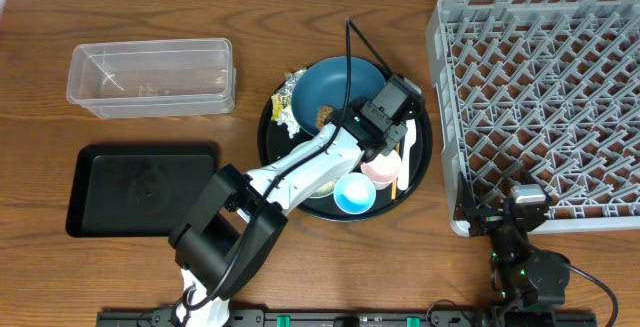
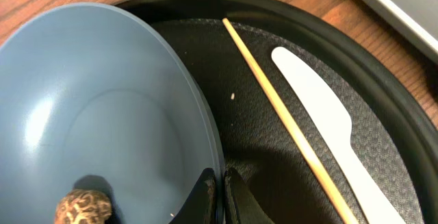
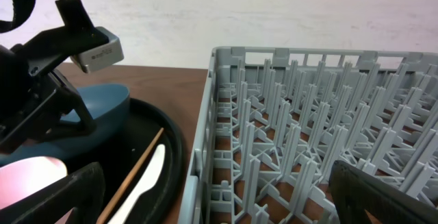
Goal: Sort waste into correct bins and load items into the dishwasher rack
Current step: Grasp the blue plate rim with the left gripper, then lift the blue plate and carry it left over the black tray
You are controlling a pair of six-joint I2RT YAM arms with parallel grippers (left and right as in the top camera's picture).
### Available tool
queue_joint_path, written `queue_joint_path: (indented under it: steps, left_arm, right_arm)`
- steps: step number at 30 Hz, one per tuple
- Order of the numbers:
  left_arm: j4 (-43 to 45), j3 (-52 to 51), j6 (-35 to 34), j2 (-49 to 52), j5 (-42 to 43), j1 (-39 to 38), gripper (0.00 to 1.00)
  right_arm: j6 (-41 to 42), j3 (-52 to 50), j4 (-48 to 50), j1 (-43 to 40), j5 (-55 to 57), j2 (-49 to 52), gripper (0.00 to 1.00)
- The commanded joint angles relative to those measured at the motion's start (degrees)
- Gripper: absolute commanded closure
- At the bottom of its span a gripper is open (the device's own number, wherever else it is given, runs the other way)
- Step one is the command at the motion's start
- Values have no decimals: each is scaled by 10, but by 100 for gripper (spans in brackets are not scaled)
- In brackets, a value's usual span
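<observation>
As gripper (image 2: pixel 220 183) pinches, blue plate (image 2: pixel 89 114) gleams.

The seemingly wooden table (image 1: pixel 300 7) bears a clear tub (image 1: pixel 80 82), black rectangular tray (image 1: pixel 140 192), round tray (image 1: pixel 266 147) and grey rack (image 1: pixel 540 87).

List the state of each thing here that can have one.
Left gripper, jaws shut on the rim of the blue plate.
Right gripper, jaws open, holding nothing.
Blue plate, over the round tray, brown lump in it.
Clear tub, empty.
Black rectangular tray, empty.
Rack, empty.
Light blue cup, upright, empty.
</observation>
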Motion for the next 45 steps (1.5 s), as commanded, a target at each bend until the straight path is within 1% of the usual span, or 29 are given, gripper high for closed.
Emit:
queue_joint_path:
  steps: [1, 10, 12, 16, 22, 25, 33, 41, 45]
  left_arm:
    - [-13, 31, 34, -19, -20, 2, 94]
    - [-46, 69, 55, -19, -24, 2, 94]
    - [-63, 82, 56, -19, -52, 0, 94]
    - [-87, 93, 87, -19, -87, -10, 94]
    - [-125, 111, 87, -21, -176, -38, 94]
    - [-142, 115, 85, -36, -184, -48, 94]
    - [-203, 115, 17, -144, -184, -49, 94]
    - [-302, 115, -52, -290, -178, -35, 94]
    - [-352, 115, -63, -349, -125, 8, 94]
  right_arm:
    - [-6, -1, -2, 0, 1, 0, 1]
    - [-6, -1, -2, 0, 1, 0, 1]
    - [-6, -1, -2, 0, 1, 0, 1]
    - [-6, -1, -2, 0, 1, 0, 1]
    - [-6, -1, -2, 0, 1, 0, 1]
    - [-6, -1, -2, 0, 1, 0, 1]
    - [-6, -1, -2, 0, 1, 0, 1]
    - [-6, -1, -2, 0, 1, 0, 1]
    - [-6, -1, -2, 0, 1, 0, 1]
